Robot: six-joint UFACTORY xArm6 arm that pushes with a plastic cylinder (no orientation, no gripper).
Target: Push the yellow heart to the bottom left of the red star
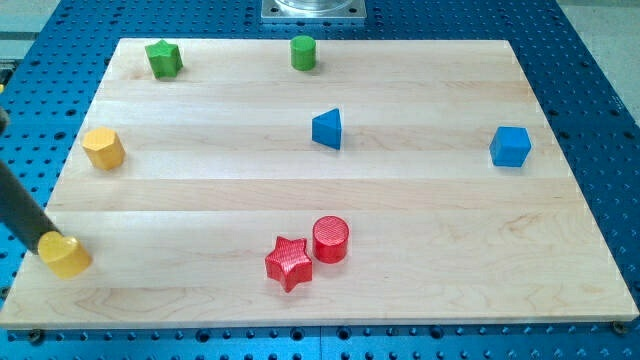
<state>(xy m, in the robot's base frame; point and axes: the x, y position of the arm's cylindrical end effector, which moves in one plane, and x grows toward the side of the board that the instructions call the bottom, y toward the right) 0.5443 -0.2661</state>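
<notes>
The yellow heart (66, 256) lies near the board's left edge, towards the view's bottom. The red star (288, 263) lies at the bottom middle, far to the right of the heart. A red cylinder (331, 239) touches the star's upper right. My dark rod comes in from the view's left edge, and my tip (44, 243) sits against the heart's upper left side.
A yellow hexagon block (103, 148) sits at the left. A green star (163, 58) and a green cylinder (304, 52) are along the top. A blue triangle (328, 129) is in the middle, and a blue cube (511, 146) at the right. The wooden board (450, 250) rests on a blue perforated table.
</notes>
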